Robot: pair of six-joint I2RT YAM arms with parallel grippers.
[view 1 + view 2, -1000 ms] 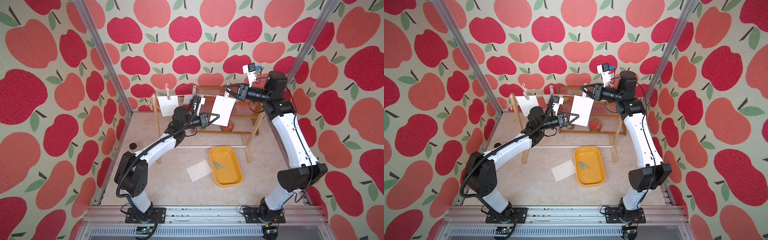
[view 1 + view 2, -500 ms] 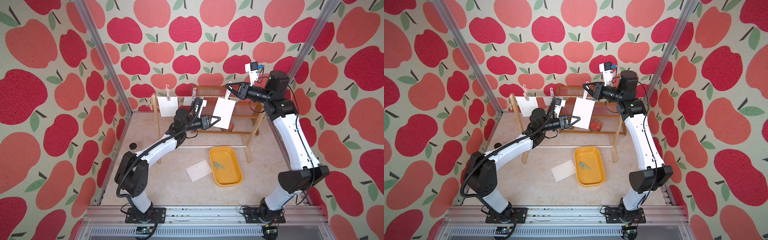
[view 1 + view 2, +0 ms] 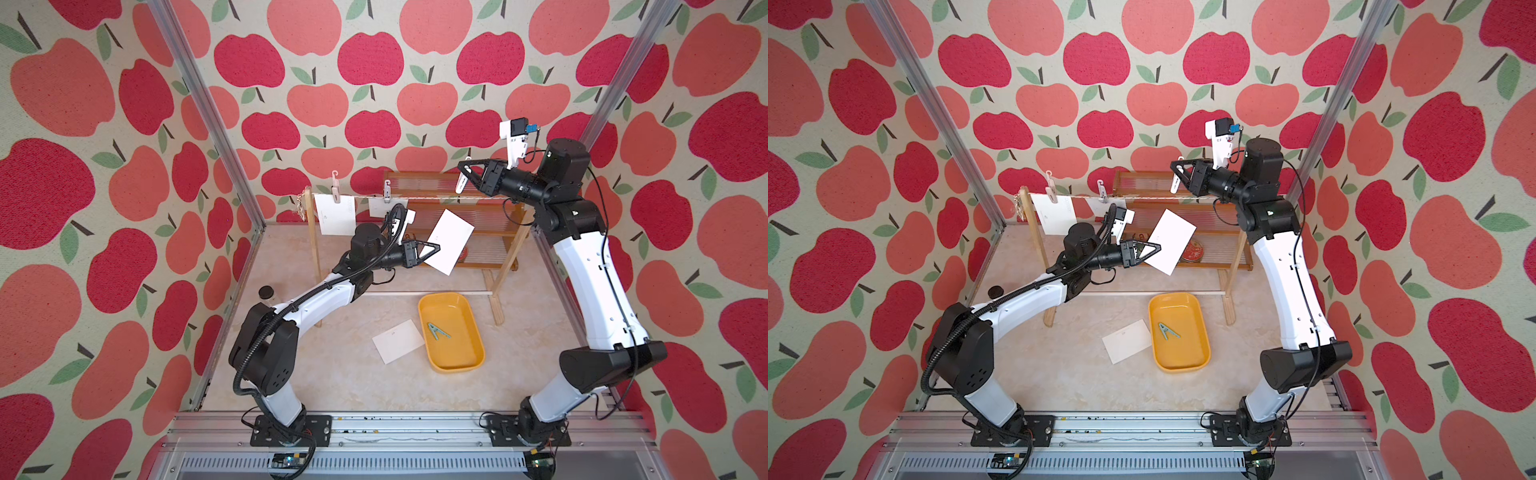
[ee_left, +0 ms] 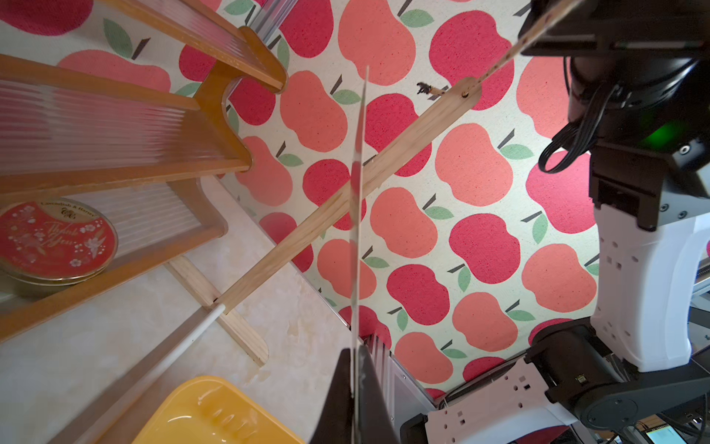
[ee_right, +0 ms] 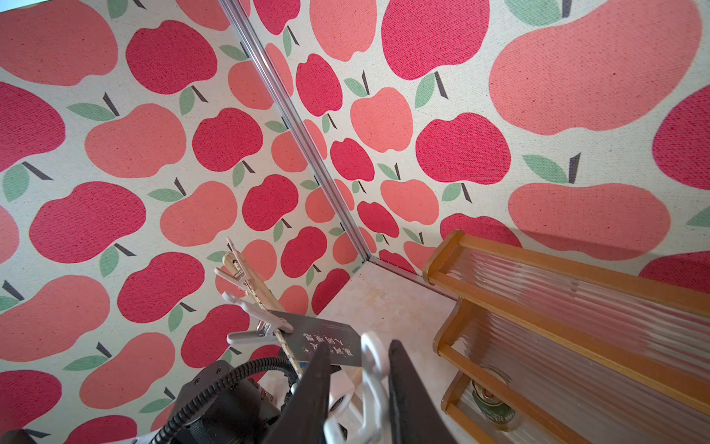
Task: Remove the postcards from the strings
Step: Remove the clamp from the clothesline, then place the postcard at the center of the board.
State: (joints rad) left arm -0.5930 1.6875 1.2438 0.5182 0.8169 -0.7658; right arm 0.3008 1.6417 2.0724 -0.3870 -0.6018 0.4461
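Observation:
The string (image 3: 424, 198) runs between two wooden posts. Two postcards (image 3: 334, 214) (image 3: 380, 206) hang from it on clothespins. My left gripper (image 3: 436, 248) is shut on a third postcard (image 3: 451, 241), which is tilted below the string and free of it; the left wrist view shows this postcard (image 4: 357, 215) edge-on between the shut fingers of the left gripper (image 4: 355, 369). My right gripper (image 3: 464, 174) is above the string's right part, shut on a white clothespin (image 3: 461, 185), also between its fingers in the right wrist view (image 5: 370, 380). Another postcard (image 3: 398, 340) lies flat on the table.
A yellow tray (image 3: 451, 294) beside the lying postcard holds a green clothespin (image 3: 436, 331). Behind the string stands a wooden shelf (image 3: 486, 232) with ribbed glass and a red tin (image 4: 53, 238). A white base rod (image 3: 436, 293) joins the posts. A small black object (image 3: 266, 292) is by the left wall.
The right gripper has lifted the white clothespin a little up and off the string. The left gripper has drawn the postcard down and tilted it, clear of the string.

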